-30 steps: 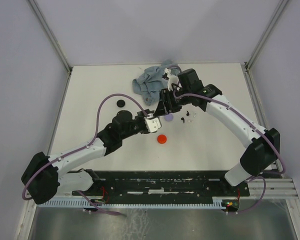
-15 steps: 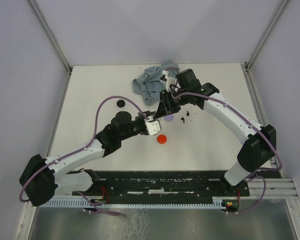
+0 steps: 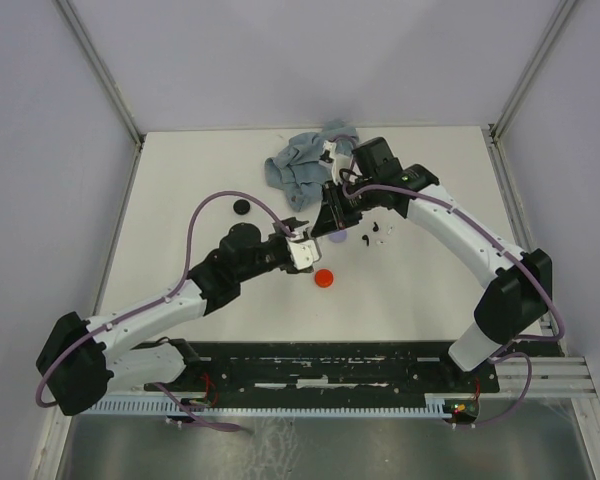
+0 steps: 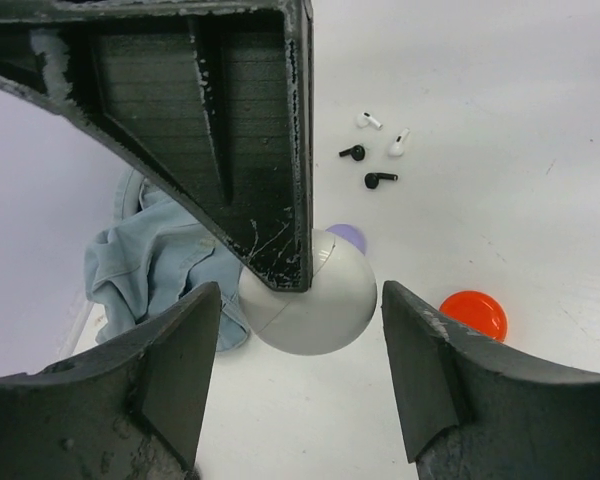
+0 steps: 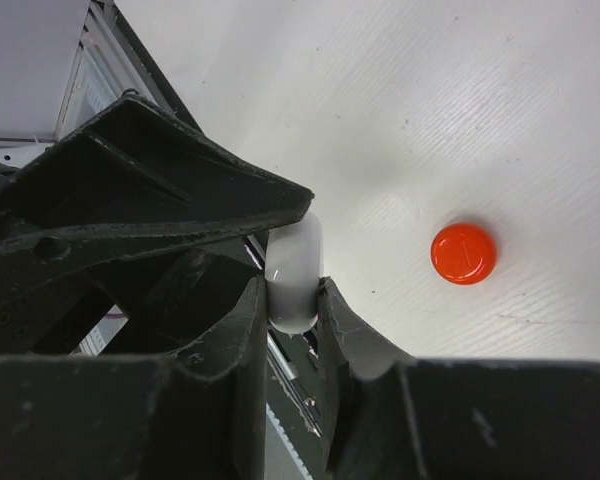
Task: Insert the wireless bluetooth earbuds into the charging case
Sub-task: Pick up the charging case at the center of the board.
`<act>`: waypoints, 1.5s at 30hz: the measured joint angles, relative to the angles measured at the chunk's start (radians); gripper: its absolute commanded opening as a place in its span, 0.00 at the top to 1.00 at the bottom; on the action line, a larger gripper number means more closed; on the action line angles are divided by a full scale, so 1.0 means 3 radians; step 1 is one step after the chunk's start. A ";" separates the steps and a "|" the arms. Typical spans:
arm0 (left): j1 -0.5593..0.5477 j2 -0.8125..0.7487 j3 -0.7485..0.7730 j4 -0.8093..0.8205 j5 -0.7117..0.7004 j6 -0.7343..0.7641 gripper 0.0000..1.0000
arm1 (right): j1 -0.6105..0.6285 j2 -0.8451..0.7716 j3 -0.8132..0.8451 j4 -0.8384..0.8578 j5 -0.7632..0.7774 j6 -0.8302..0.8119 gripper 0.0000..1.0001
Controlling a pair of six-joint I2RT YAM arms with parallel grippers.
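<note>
White table (image 3: 430, 290) under pale walls fills my overhead view, with both arms reaching in from the near edge to meet around the middle. A crumpled blue-grey cloth (image 3: 302, 165) lies toward the far side, just beyond the right arm's wrist.

Between the two grippers is the charging case (image 4: 325, 290), a rounded white shell held up off the table. My right gripper (image 5: 293, 295) is pinched on its edge: its wrist camera shows both fingers pressed against the white shell. My left gripper (image 4: 298, 300) flanks the case with its jaws apart, and I see a sliver of daylight on at least one side, so it is not gripping.

Three small discs lie on the table: a red disc (image 3: 324, 278) just on the near side of the grippers, a lilac disc (image 4: 348, 236) peeking out behind the case, and a black disc (image 3: 242, 206) well off to the left.

Smallest of all, the earbuds (image 4: 380, 180) lie loose on the table to the right of the case, two black and two white, clustered near each other. None of them is in the case.
</note>
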 measured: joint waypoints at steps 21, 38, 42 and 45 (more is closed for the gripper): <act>0.0994 -0.0361 -0.0177 0.0417 0.1164 -0.1925 0.23 | -0.0271 -0.0589 -0.0389 0.0907 -0.0378 -0.0576 0.90; 0.1151 0.0226 0.0028 0.1620 0.2378 -0.3508 0.37 | -0.0271 -0.0779 -0.0591 0.1484 -0.1222 -0.1002 0.91; 0.1151 0.0226 0.0031 0.1770 0.2443 -0.3573 0.43 | -0.0271 -0.0818 -0.0629 0.1486 -0.1284 -0.1047 0.91; 0.1151 0.0226 0.0031 0.1827 0.2458 -0.3614 0.48 | -0.0271 -0.0818 -0.0629 0.1485 -0.1317 -0.1059 0.92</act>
